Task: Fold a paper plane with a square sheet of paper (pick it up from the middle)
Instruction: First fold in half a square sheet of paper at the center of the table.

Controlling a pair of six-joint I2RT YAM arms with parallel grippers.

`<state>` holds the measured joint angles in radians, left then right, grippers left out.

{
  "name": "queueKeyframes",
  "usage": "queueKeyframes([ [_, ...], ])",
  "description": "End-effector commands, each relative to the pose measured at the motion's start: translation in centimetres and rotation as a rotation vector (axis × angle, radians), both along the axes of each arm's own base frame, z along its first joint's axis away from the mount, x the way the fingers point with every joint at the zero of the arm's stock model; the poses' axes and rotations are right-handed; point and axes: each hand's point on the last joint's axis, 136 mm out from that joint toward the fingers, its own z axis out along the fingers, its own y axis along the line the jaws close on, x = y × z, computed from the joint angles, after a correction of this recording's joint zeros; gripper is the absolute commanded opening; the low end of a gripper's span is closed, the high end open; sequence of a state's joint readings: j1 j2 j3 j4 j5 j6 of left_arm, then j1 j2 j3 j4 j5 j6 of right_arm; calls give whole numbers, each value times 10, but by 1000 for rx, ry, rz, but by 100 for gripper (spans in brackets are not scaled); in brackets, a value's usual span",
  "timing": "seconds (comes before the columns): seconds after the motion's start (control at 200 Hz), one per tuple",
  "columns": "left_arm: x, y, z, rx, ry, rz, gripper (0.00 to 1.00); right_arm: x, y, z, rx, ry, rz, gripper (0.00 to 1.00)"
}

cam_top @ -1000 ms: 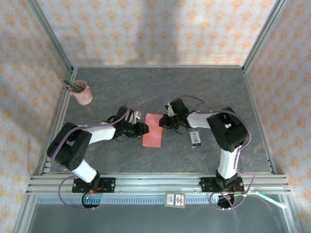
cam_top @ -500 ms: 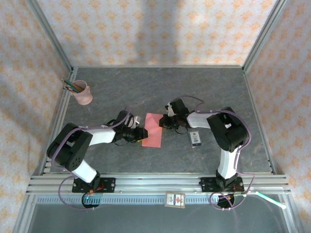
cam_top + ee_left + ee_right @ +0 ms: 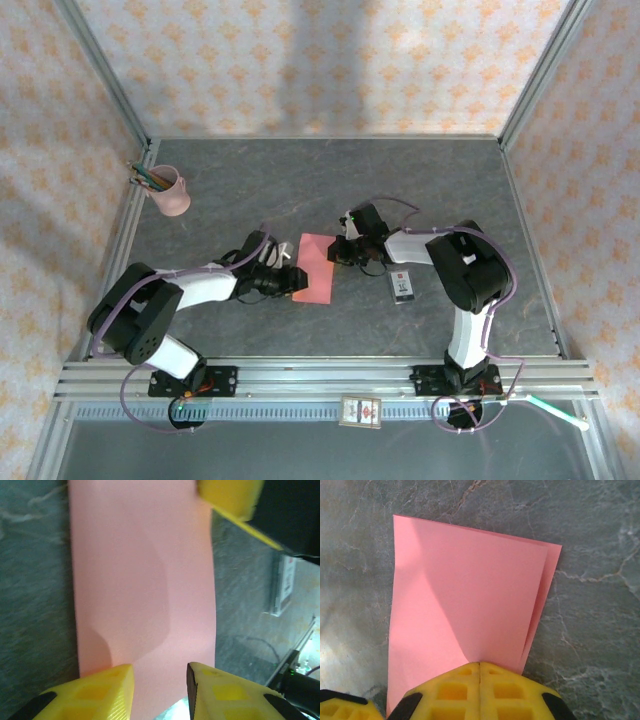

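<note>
Near the middle of the table (image 3: pixel 300 190) we've got the square sheet of paper (image 3: pixel 316 266), lying flat and already folded in half into a narrow salmon-pink strip that runs far to near on a slight slant. From the right wrist camera we can see the two layers: the top one stops a bit short of the lower one along the right-hand edge, so a thin sliver of the under layer peeks out. Over there the right end effector (image 3: pixel 480 680) is fully closed, yellow fingers pressed together with no gap, sitting over the near edge of the paper in its own view. From above it's at the strip's right side, toward the far end. We honestly can't tell if the tips are pressing on the sheet or just above it. The left end effector (image 3: pixel 160 690) is down at the strip's near left corner in the top view, jaws partly apart with a narrow-ish gap and pink paper showing through it, nothing pinched as far as we can see. Off to the right, apart from the paper, a small white-and-black box (image 3: pixel 403 286) lies on the table, and a pink pencil cup (image 3: pixel 172 192) stands well away at the far left.
</note>
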<state>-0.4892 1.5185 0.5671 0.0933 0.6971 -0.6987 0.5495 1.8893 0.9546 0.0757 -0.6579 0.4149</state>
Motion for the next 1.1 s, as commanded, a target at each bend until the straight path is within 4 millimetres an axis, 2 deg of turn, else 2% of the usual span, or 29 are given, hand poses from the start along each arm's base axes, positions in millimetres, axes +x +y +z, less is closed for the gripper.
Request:
queueKeyframes([
  [0.0,-11,14,-23,75,49,4,35,-23,-52,-61,-263,103,-72,0],
  [0.075,-15,22,-30,97,65,11,35,-23,-52,-61,-262,104,-73,0],
  [0.155,-12,25,-25,89,50,20,35,-23,-52,-62,-263,104,-74,0],
  [0.33,3,4,22,-68,-58,5,35,-25,-53,-62,-264,105,-75,0],
  [0.445,15,0,36,-86,-99,23,35,-24,-52,-62,-261,104,-75,0],
  [0.576,26,-1,35,-58,-108,37,32,-23,-52,-61,-261,102,-75,0],
  [0.741,35,-13,34,-50,-114,22,27,-23,-52,-61,-264,102,-74,0],
  [0.871,43,-7,25,20,-107,38,23,-23,-52,-61,-264,103,-75,0],
  [1.096,39,-3,16,42,-93,31,20,-23,-52,-61,-264,103,-75,0],
])
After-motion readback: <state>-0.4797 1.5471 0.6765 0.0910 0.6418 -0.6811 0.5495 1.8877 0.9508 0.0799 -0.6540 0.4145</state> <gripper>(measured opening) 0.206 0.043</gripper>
